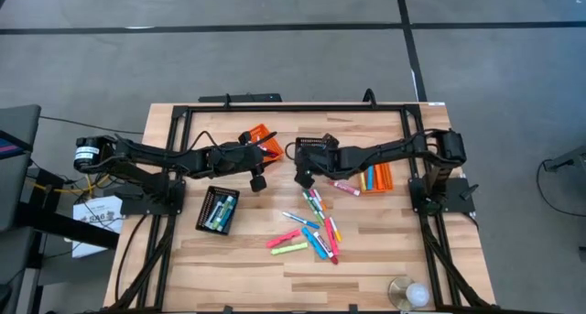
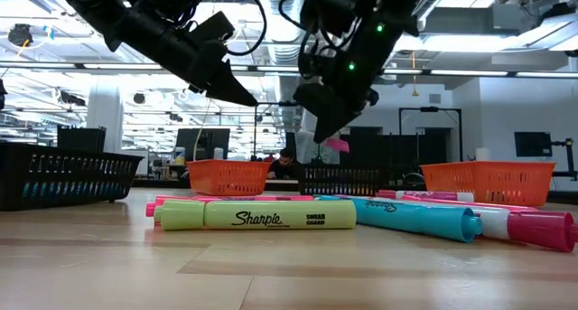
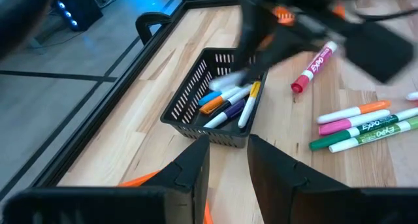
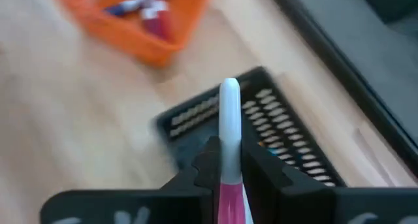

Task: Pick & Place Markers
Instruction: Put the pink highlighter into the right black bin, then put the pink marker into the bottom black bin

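Observation:
My right gripper (image 4: 228, 168) hangs above the table's middle (image 1: 302, 178), shut on a pink-and-white marker (image 4: 229, 119); the low view shows the marker's pink end (image 2: 336, 145) below the gripper. Beyond the marker's white tip lies a black basket (image 4: 274, 139). My left gripper (image 3: 228, 165) stands open and holds nothing, left of the right one (image 1: 259, 179). Several loose markers (image 1: 313, 230) lie flat on the wood toward the near edge. In the left wrist view, a black basket (image 3: 196, 87) holds several markers (image 3: 228, 103). My right gripper pinches the marker's pink part (image 4: 228, 194) between its two fingers. The marker lies along the fingers, and its white end (image 4: 229, 90) sticks out past them. The fingers slant downward. The marker is lifted clear of the table.
Another black basket (image 1: 218, 210) with markers sits near the left arm. Orange baskets stand at the far left (image 1: 262, 137) and at the right (image 1: 377, 178). A red marker (image 3: 315, 66) lies alone. A black frame rail (image 1: 293, 106) borders the table; a round object (image 1: 410, 294) sits at the near right.

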`<state>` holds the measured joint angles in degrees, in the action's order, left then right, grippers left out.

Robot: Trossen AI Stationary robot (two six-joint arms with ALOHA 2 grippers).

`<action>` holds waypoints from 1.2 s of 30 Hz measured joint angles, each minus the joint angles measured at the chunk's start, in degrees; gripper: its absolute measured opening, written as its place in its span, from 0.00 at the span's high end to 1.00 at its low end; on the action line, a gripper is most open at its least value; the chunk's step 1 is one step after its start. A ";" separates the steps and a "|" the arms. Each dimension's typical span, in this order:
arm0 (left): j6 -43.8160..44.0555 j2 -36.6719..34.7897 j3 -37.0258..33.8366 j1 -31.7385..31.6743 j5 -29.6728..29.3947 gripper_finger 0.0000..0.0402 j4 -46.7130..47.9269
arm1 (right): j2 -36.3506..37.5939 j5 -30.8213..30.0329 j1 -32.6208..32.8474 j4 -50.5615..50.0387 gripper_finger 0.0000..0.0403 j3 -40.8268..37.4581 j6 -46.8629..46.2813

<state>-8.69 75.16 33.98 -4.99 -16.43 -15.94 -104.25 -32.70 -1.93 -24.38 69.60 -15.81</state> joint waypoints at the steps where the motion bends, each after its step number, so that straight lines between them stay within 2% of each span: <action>1: 0.00 0.00 0.00 -0.01 0.00 0.75 0.00 | 0.00 -0.16 -0.69 -0.37 0.90 0.00 -0.96; 8: 0.00 0.00 0.00 0.04 0.00 0.75 0.02 | -0.09 2.35 -3.74 -7.21 0.83 -0.70 -6.59; 17: 0.00 0.00 0.00 0.04 0.00 0.75 0.47 | 0.11 2.65 -1.29 -10.15 0.66 -0.69 -6.23; 20: 0.00 0.00 0.00 0.04 0.00 0.75 0.48 | 0.33 5.82 0.57 -17.15 0.61 1.21 -7.31; 23: 0.05 0.00 0.00 0.04 0.00 0.75 0.50 | 0.39 7.24 3.25 -27.94 0.58 3.57 -12.57; 27: 0.15 0.00 0.00 0.04 0.00 0.75 0.54 | 0.42 7.74 7.02 -36.70 0.57 4.20 -19.95; 29: 0.17 0.00 0.00 0.04 0.00 0.75 0.57 | 0.40 9.93 8.49 -38.76 0.58 4.08 -21.11; 31: 0.17 0.00 0.00 0.04 0.00 0.75 0.58 | 0.00 12.55 9.45 -37.56 0.59 3.37 -20.52; 36: 0.46 0.00 0.00 0.12 0.02 0.75 0.59 | -0.11 14.78 9.44 -32.63 0.64 -1.15 -17.96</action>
<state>-8.23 75.16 33.98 -4.86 -16.40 -15.35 -104.36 -17.92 7.51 -57.01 68.46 -33.77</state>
